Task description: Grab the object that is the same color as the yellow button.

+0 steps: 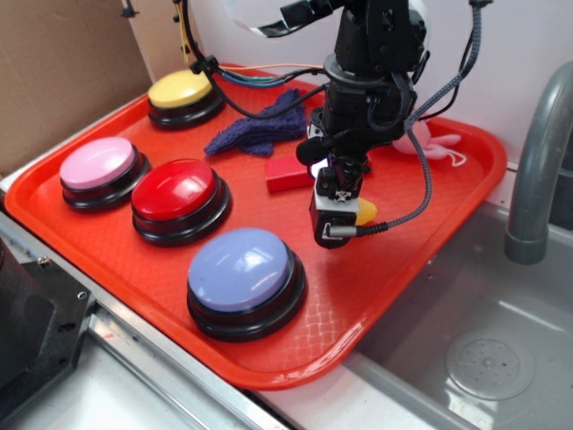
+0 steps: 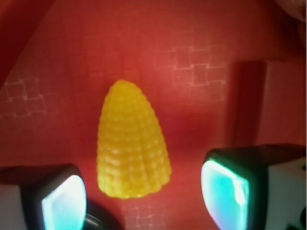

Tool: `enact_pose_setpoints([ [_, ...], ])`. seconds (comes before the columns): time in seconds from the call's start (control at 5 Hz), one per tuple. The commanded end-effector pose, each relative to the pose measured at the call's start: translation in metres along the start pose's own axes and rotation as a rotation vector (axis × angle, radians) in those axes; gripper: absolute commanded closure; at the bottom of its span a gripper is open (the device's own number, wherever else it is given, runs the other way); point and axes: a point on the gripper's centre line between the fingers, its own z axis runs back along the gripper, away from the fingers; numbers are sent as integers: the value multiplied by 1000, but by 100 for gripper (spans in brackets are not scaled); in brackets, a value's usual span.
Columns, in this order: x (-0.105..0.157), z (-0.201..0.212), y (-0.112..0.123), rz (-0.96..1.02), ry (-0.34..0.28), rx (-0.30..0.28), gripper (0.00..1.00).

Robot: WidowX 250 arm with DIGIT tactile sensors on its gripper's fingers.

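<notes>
Presently the toy corn cob [image 2: 132,148] is lying on the red tray [image 1: 421,224], tapered tip pointing away from the wrist camera and broad end toward it. In the exterior view only a sliver of yellow [image 1: 365,212] is showing beside the arm. It is appearing to be moulded plastic, so it is likely handling as light and rigid; the ribbed kernels should be giving some purchase, though the cone shape may be letting it squirt out toward the narrow tip under pressure. Taking hold across the broad lower half, not the tip, is looking soundest.

The end effector [image 2: 144,191] is hovering over the cob with its fingers [image 2: 64,201] spread wide, one on each side of the broad end, holding nothing. Whether the pads are clear of the tray cannot be told.

A red block [image 1: 288,174] is lying just beside the cob. Further out, a purple cloth [image 1: 260,130] and a pink plush toy [image 1: 434,141] are resting on the tray. The yellow button [image 1: 182,91] is sitting at the far corner, well apart, with pink [image 1: 98,166], red [image 1: 175,193] and lavender-blue buttons [image 1: 240,269] nearer the camera.
</notes>
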Motion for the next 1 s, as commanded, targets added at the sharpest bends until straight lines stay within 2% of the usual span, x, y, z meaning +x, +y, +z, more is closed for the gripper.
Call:
enact_pose_setpoints([
  [0.0, 7, 4, -7, -50, -38, -9, 100],
  [0.2, 10, 2, -10, -68, -11, 0, 100],
  [0.4, 6, 12, -13, -62, -28, -16, 100],
  [0.6, -18, 57, -15, 102, -134, -20, 100],
  [0.8, -56, 97, -8, 323, -202, -20, 100],
])
